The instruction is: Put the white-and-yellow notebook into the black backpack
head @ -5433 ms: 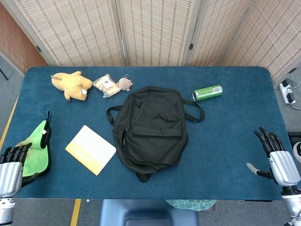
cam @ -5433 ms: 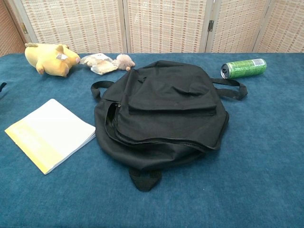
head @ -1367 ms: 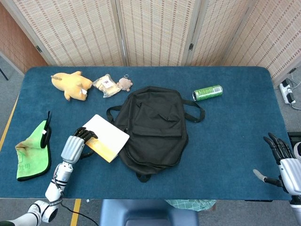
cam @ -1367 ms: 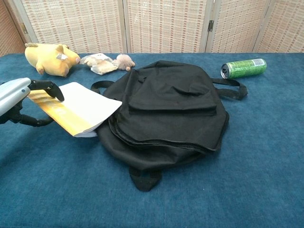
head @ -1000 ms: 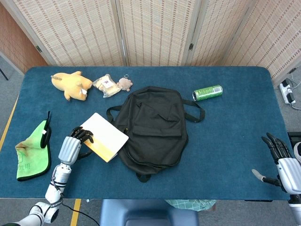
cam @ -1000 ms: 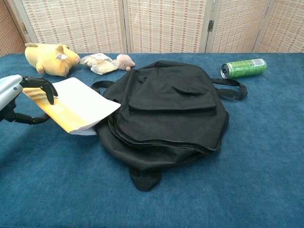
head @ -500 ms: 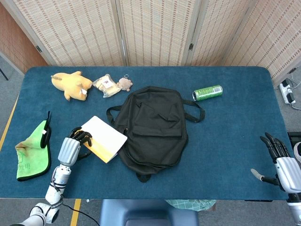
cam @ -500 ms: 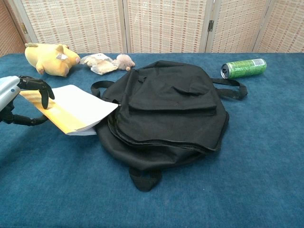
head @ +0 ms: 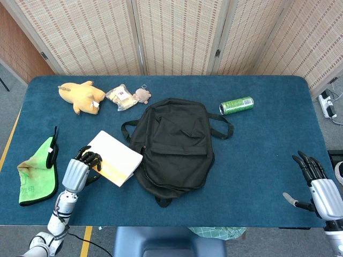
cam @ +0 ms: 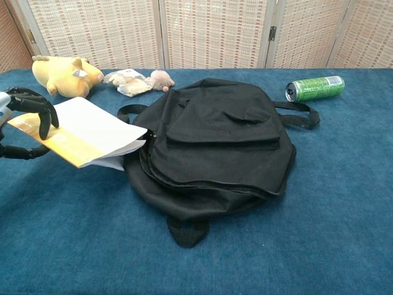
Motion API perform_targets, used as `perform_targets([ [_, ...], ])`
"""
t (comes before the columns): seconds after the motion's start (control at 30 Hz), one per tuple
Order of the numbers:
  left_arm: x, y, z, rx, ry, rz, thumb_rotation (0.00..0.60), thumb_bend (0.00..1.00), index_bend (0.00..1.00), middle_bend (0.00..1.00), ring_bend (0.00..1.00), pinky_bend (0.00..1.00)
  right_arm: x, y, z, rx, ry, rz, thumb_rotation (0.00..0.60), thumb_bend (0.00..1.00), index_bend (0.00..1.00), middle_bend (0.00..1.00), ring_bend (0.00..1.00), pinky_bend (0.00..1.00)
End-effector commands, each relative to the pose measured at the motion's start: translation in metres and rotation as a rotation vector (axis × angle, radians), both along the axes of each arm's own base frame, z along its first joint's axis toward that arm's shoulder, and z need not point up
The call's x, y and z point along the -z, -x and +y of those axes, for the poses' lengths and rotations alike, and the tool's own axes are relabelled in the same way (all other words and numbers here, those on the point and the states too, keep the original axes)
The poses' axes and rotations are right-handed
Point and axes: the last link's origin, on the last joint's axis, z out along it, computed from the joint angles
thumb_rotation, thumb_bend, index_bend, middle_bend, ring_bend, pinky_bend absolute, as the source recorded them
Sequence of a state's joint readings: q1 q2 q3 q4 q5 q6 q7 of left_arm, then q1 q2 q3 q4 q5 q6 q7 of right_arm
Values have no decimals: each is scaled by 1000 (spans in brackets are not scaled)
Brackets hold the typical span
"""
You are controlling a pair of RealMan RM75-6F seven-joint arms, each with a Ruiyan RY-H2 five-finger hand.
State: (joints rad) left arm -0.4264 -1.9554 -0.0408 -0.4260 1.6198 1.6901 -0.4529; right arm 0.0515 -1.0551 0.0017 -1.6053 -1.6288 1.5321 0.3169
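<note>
- The notebook (head: 114,158) is held at its yellow edge by the left hand (head: 80,167), fingers over the top and thumb under; in the chest view it is lifted off the table (head: 257,144), tilted, with its white corner at the backpack's (head: 173,144) 9 o'clock side, touching or just beside the black fabric.
- The backpack lies flat mid-table, straps out at 10 and 2 o'clock, its bottom loop at 6 o'clock.
- The right hand (head: 317,184) sits at the table's 4 o'clock corner, fingers spread, grasping nothing.
- A green can (head: 236,105) lies on its side at 1 o'clock from the backpack.
- At 10 to 11 o'clock lie a yellow plush (head: 81,97), a snack packet (head: 121,97) and a small keychain toy (head: 142,95).
- A green cloth (head: 37,171) lies at the table's 8 o'clock edge, just beside the left hand.
</note>
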Motion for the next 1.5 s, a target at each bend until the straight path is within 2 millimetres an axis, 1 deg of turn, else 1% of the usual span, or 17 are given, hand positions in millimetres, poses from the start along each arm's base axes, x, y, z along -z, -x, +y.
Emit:
perform_targets([
  [0.03, -15, 1, -5, 49, -58, 32, 600, 562, 717, 541, 451, 265, 2, -4, 0, -12, -5, 5, 600, 228, 0, 24, 0, 0],
  [0.2, -35, 0, -11, 103, -133, 58, 600, 582, 716, 553, 463, 267, 7, -10, -3, -34, -22, 19, 600, 226, 0, 24, 0, 0],
  [0.33, -45, -2, -15, 127, -170, 45, 600, 593, 716, 560, 466, 267, 14, -16, -7, -54, -46, 32, 600, 228, 0, 25, 0, 0],
  [0.43, -52, -5, -19, 153, -200, 32, 600, 603, 716, 564, 470, 267, 21, -21, -10, -66, -73, 45, 600, 230, 0, 24, 0, 0],
  [0.53, -58, -10, -23, 185, -218, 11, 600, 604, 716, 566, 471, 267, 31, -28, -15, -84, -119, 63, 600, 260, 0, 24, 0, 0],
  [0.6, -58, -15, -27, 211, -216, 1, 600, 604, 717, 566, 471, 267, 41, -34, -20, -106, -156, 78, 600, 280, 0, 25, 0, 0],
  [0.73, -56, -25, -31, 260, -211, 2, 600, 601, 716, 569, 472, 267, 64, -50, -33, -146, -238, 95, 600, 283, 0, 34, 0, 0],
  [1.03, -53, -43, -35, 334, -189, -5, 600, 601, 715, 569, 472, 267, 128, -91, -75, -216, -407, 90, 600, 283, 39, 47, 0, 0],
  [1.3, -55, -48, -36, 350, -185, -8, 600, 601, 714, 570, 472, 267, 173, -121, -102, -252, -491, 79, 600, 283, 59, 54, 0, 0],
  [1.5, -55, -49, -35, 350, -179, -7, 600, 601, 714, 569, 472, 267, 200, -140, -114, -275, -527, 86, 600, 283, 69, 62, 0, 0],
])
